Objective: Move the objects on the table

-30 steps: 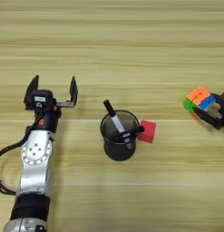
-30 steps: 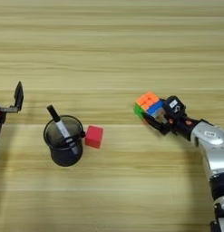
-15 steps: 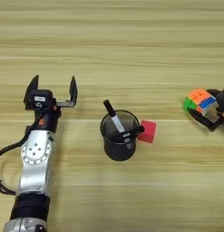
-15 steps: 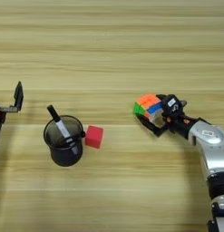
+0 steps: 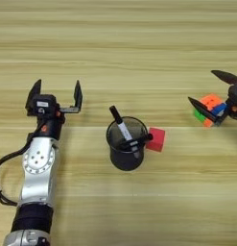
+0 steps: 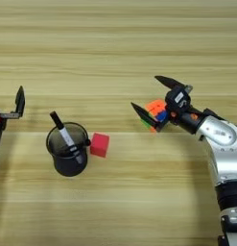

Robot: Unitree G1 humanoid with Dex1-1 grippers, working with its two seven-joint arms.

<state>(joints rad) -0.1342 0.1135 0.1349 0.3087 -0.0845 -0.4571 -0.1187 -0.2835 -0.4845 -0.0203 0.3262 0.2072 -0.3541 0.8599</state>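
Fingers (image 6: 167, 81) spread wide above puzzle cube (image 6: 155, 111)

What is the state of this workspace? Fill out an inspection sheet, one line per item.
Surface: light-wood table, plank grain running across.
Job's things: puzzle cube at right, beneath the right gripper's fingers; red cube right beside the mesh pen cup; marker pens standing tilted in the cup.
Clutter: nothing seen.
Grippers: right gripper open, its fingers spread above the puzzle cube; left gripper open, holding nothing, left of the cup and apart from it.
Cables: black cable looping beside the left arm.
Surroundings: nothing seen; the table fills both views.
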